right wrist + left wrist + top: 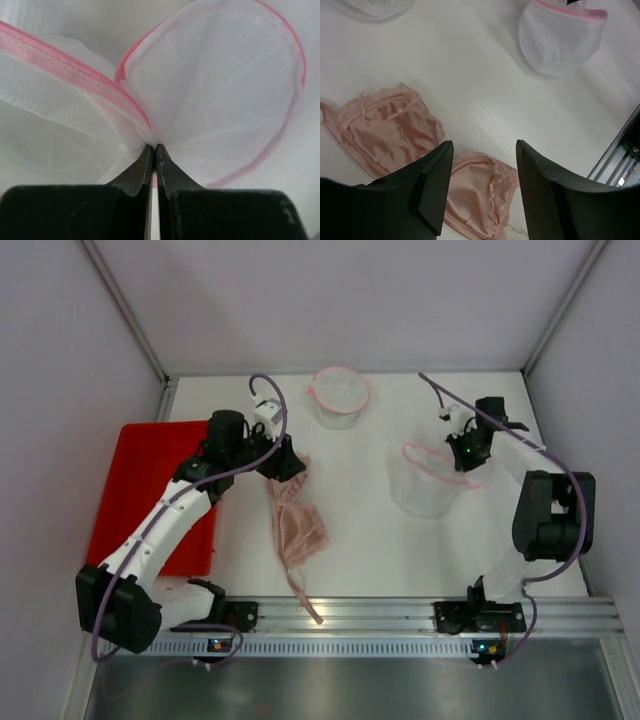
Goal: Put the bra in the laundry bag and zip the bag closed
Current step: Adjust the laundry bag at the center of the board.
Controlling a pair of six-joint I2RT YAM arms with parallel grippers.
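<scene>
A pale pink bra point(297, 526) lies spread on the white table, its cups point(387, 129) under my left wrist camera. My left gripper point(284, 464) hovers over the bra's far end. Its jaws point(482, 150) stand open with nothing between them, and one cup point(476, 192) shows through the gap. The laundry bag point(424, 480) is white mesh with a pink zip point(65, 70) and sits open at the right. My right gripper point(466, 454) is at the bag's far rim. It is shut point(153, 148) on a pinch of the mesh point(220, 90) beside the zip.
A second mesh bag with pink trim point(338, 395) stands at the back centre. A red bin stands on the left under the left arm. An aluminium rail point(400, 615) runs along the near edge. Walls close in the table on three sides.
</scene>
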